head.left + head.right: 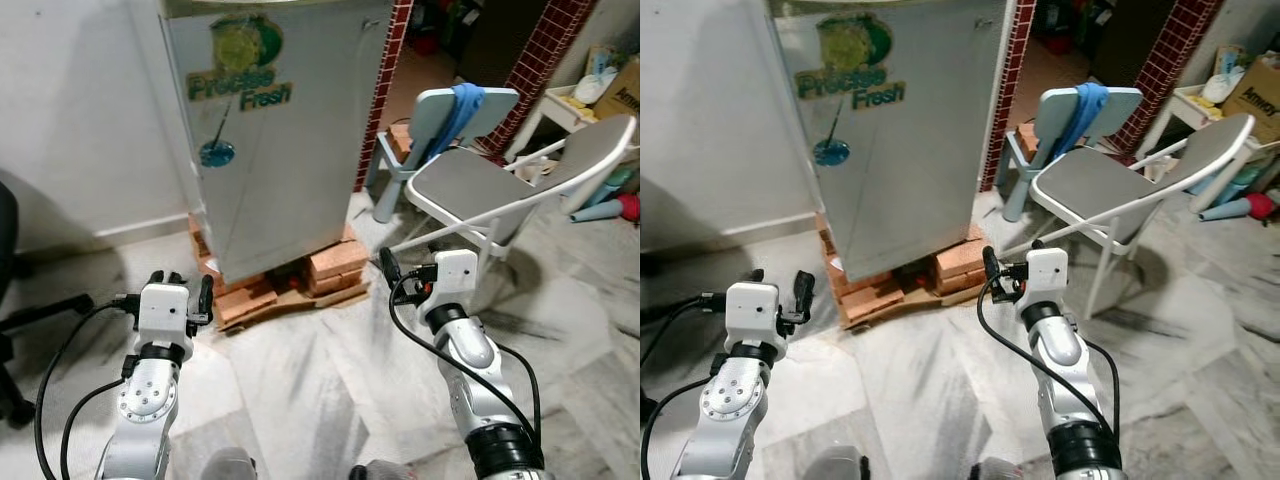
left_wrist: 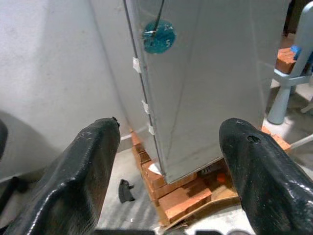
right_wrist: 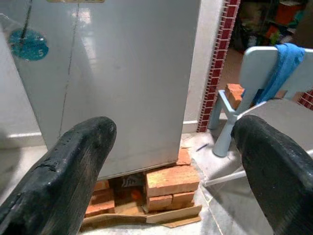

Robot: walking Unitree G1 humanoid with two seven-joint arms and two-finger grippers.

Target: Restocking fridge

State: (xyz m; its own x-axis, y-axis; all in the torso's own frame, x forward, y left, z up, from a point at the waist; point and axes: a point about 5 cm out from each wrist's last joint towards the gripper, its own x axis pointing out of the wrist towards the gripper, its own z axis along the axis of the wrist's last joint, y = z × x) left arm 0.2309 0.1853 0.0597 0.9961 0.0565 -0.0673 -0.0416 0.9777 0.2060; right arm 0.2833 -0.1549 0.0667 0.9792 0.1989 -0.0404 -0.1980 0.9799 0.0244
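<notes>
A silver fridge [image 1: 280, 130] stands shut in front of me, raised on red bricks [image 1: 335, 262] and cardboard. Its door carries a green "Fresh" sticker [image 1: 240, 85] and a round blue sticker [image 2: 159, 36]. My left gripper [image 1: 181, 288] is held low before the fridge's lower left corner, open with nothing between its fingers [image 2: 93, 161]. To the right of the bricks, at about the same height, my right gripper [image 1: 405, 270] is also open and holds nothing, its fingers [image 3: 80, 156] pointing at the fridge's base. Neither gripper touches the fridge.
A grey folding chair [image 1: 470, 185] stands close on the right, with a pale blue plastic chair [image 1: 440, 115] draped in a blue cloth behind it. A black office chair base [image 1: 30, 315] sits at far left. A small black object [image 2: 125, 191] lies on the marble floor by the bricks.
</notes>
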